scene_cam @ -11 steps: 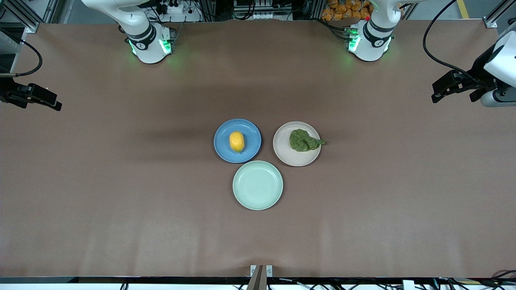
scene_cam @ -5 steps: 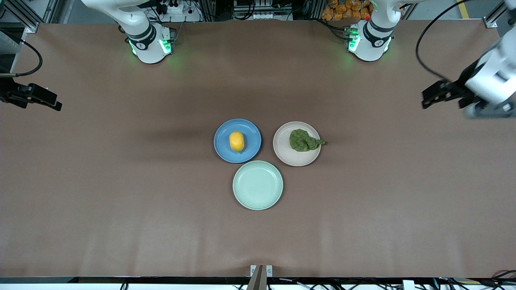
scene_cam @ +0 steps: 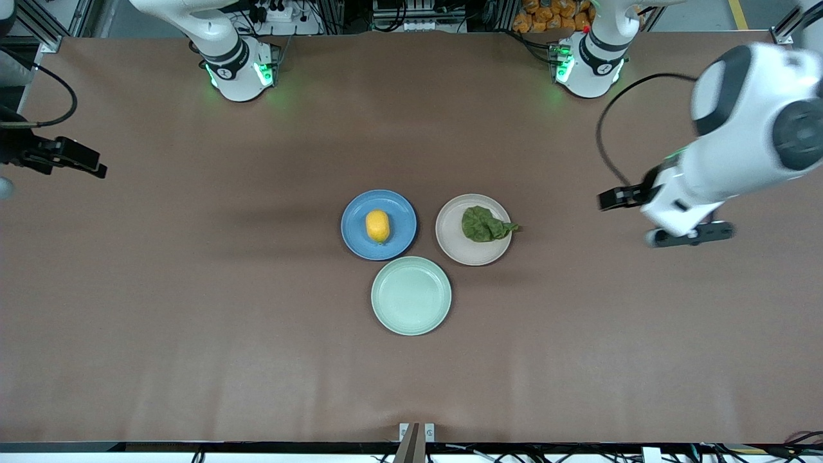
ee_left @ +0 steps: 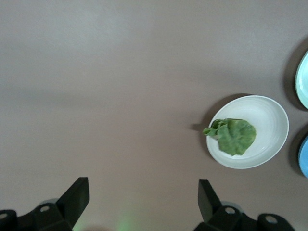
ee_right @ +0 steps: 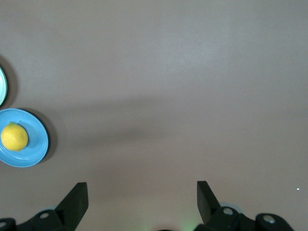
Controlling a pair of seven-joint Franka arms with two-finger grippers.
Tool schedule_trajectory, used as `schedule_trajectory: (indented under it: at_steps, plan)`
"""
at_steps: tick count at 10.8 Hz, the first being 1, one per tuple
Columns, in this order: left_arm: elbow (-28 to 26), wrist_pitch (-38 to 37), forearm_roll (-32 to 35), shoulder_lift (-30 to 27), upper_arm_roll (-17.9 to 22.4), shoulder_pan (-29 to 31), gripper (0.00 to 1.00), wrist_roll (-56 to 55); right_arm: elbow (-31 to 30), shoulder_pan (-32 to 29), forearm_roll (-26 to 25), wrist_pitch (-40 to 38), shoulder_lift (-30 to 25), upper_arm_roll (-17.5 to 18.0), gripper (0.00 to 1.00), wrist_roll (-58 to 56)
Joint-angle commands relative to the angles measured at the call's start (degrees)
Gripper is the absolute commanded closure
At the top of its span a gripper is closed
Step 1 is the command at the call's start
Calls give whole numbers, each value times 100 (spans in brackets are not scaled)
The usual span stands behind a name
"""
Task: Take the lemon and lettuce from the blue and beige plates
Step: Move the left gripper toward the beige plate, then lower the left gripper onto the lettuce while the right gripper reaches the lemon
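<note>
The yellow lemon (scene_cam: 378, 226) lies on the blue plate (scene_cam: 360, 241) at the table's middle. The green lettuce (scene_cam: 482, 225) lies on the beige plate (scene_cam: 472, 254) beside it, toward the left arm's end, its tail over the rim. My left gripper (scene_cam: 609, 197) is open and empty over bare table, apart from the beige plate. Its wrist view (ee_left: 143, 195) shows the lettuce (ee_left: 233, 136) on the beige plate (ee_left: 267, 113). My right gripper (scene_cam: 90, 168) is open and empty over the right arm's end of the table. Its wrist view (ee_right: 142, 195) shows the lemon (ee_right: 14, 137) on the blue plate (ee_right: 37, 144).
An empty mint-green plate (scene_cam: 411, 296) sits nearer the front camera, touching close to both other plates. Its edge shows in the left wrist view (ee_left: 303, 82). The brown table spreads wide around the three plates.
My left arm has swung in from the table's end toward the beige plate and come lower. My right gripper has shifted only slightly. The lemon, lettuce and plates have not moved.
</note>
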Motion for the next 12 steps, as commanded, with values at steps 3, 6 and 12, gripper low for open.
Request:
schedule_trajectory:
  at_steps: [3, 6, 12]
  plan:
    - [-729, 1142, -123, 653, -20, -1055, 0, -2257, -333, 166, 13, 718, 510, 837, 0, 472]
    - [-825, 1931, -96, 1313, -20, -1655, 0, -3447, -703, 245, 39, 1554, 1002, 1672, 0, 1596]
    - [-1098, 2901, -35, 1832, -2, -1972, 10, -3862, -1203, 745, 74, 3415, 2022, 2500, 0, 3215]
